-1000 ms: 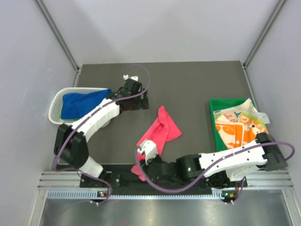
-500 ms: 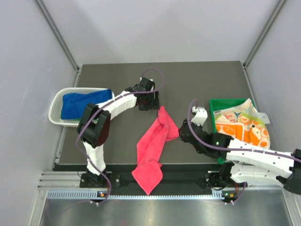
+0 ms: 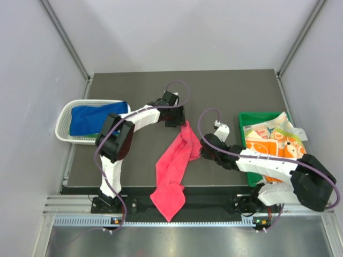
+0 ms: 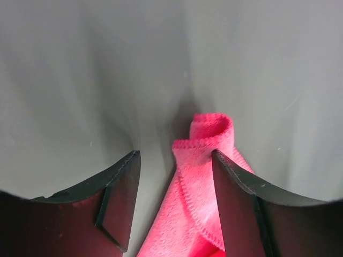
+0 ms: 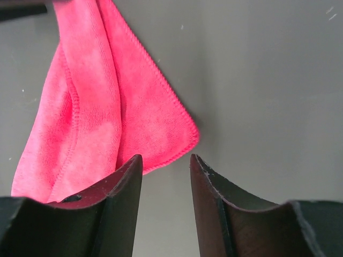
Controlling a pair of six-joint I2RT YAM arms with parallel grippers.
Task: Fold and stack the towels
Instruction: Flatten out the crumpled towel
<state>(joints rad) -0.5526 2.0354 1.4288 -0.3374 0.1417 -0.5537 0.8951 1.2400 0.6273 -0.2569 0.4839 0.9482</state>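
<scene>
A pink-red towel (image 3: 177, 160) lies crumpled in a long strip on the dark table, and its lower end hangs over the front edge. My left gripper (image 3: 177, 120) is open at the towel's far corner. In the left wrist view that folded corner (image 4: 206, 155) lies between the open jaws of the left gripper (image 4: 176, 158), close to the right finger. My right gripper (image 3: 202, 152) is open at the towel's right corner. In the right wrist view that corner (image 5: 161, 128) lies just ahead of the right gripper (image 5: 166, 159). A blue towel (image 3: 94, 118) lies in the basket.
A white mesh basket (image 3: 64, 120) stands at the table's left edge. A green tray (image 3: 247, 120) at the right holds folded orange-and-white printed towels (image 3: 273, 145). Grey walls close in the back and the sides.
My right arm swung from the front edge up to the towel's right corner. My left gripper moved right to the towel's far corner. The towel still lies long, over the front edge.
</scene>
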